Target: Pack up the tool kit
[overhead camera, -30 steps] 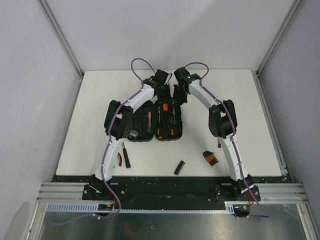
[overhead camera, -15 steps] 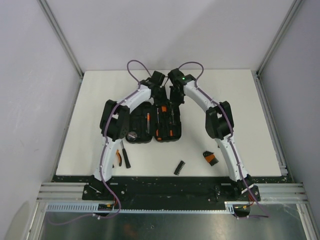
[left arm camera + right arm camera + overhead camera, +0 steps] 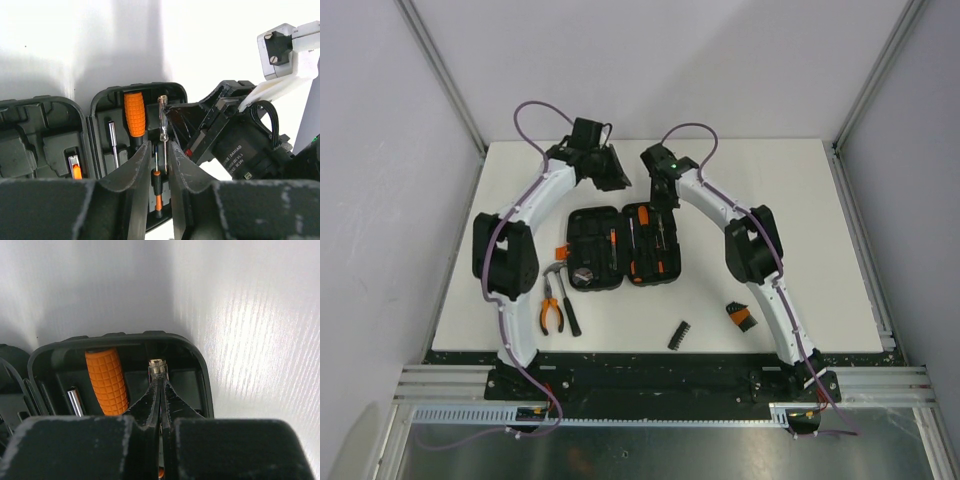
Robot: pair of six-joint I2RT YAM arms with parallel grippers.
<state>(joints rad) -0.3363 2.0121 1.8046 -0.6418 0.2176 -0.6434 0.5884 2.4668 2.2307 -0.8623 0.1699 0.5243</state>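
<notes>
The slim clear-handled screwdriver (image 3: 157,365), judged light, stiff and slippery, is pinched just below its cap by the right gripper (image 3: 160,386); the left gripper (image 3: 159,148) is seen narrowly parted, empty.

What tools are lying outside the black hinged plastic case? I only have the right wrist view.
Observer: In the top view, orange-handled pliers and a black-handled tool lie on the white table, left of the black hinged plastic case.
Operator: Anything on the right side?
Observer: Yes, a black ridged bit strip and a small black-and-orange piece lie toward the table's front edge.
Operator: Is the left claw holding anything?
Observer: No, the left claw is open with nothing between its fingers.
</notes>
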